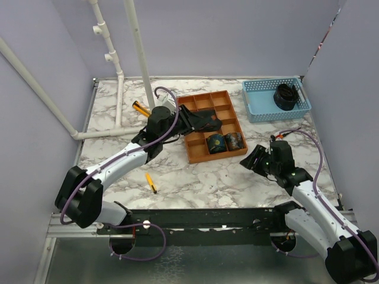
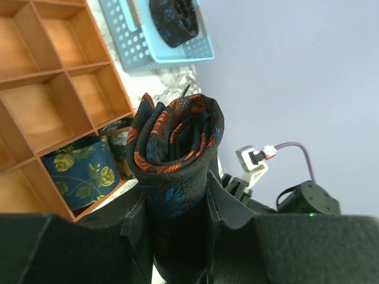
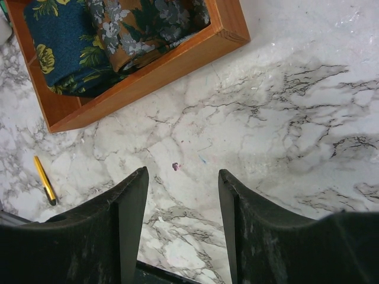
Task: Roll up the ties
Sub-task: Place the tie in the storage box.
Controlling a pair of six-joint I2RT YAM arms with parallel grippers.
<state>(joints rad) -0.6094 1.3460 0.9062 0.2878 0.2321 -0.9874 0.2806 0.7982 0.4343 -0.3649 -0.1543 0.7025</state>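
Observation:
My left gripper (image 2: 177,207) is shut on a rolled tie (image 2: 177,136), a dark coil with orange-red and blue leaves that stands up between the fingers. From above, the left gripper (image 1: 207,122) hovers with it over the middle of the brown compartment tray (image 1: 204,100). Two rolled ties sit in the tray's near compartments: a navy one with yellow flowers (image 1: 216,143) (image 3: 59,41) and a brown flowered one (image 1: 235,141) (image 3: 142,23). Another dark tie coil (image 1: 286,96) lies in the blue basket (image 1: 260,106). My right gripper (image 1: 253,160) (image 3: 183,177) stands open and empty over the marble, near the tray's front right corner.
A yellow pen (image 1: 151,183) (image 3: 44,180) lies on the marble in front of the tray. An orange-yellow tool (image 1: 141,109) rests at the back left beside white pipes (image 1: 118,77). Lilac walls enclose the table on three sides.

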